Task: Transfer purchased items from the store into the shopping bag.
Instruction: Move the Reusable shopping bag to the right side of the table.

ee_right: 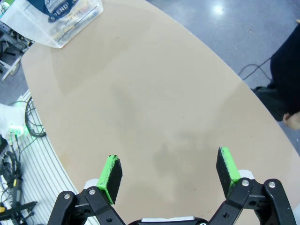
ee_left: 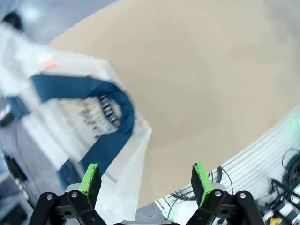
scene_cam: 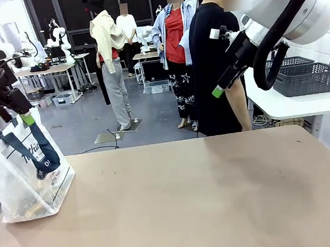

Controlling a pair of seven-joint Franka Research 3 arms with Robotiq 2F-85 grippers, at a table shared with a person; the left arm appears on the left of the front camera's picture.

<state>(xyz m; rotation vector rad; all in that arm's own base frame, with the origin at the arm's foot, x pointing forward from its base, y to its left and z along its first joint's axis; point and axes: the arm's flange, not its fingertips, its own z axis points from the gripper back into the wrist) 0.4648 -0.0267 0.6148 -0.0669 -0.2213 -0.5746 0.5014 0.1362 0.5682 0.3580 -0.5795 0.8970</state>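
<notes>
Frosted translucent shopping bag (scene_cam: 24,170) with navy strap handles and navy lettering, upright at the lower left of the front view, on the tan table (scene_cam: 207,206). Left gripper (scene_cam: 15,110) at the left edge, just above the bag's rim, green pads spread wide with nothing between them; same bag (ee_left: 75,117) at the left of the left wrist view, blurred, beyond the parted fingers (ee_left: 90,178). Right gripper (scene_cam: 222,84) at upper right, raised well above the table, jaws spread and empty. Dark grey lattice basket (scene_cam: 305,75) on a white side table (scene_cam: 302,104) at the right edge; contents not discernible. Person in black (scene_cam: 215,67) at the table's far side.
</notes>
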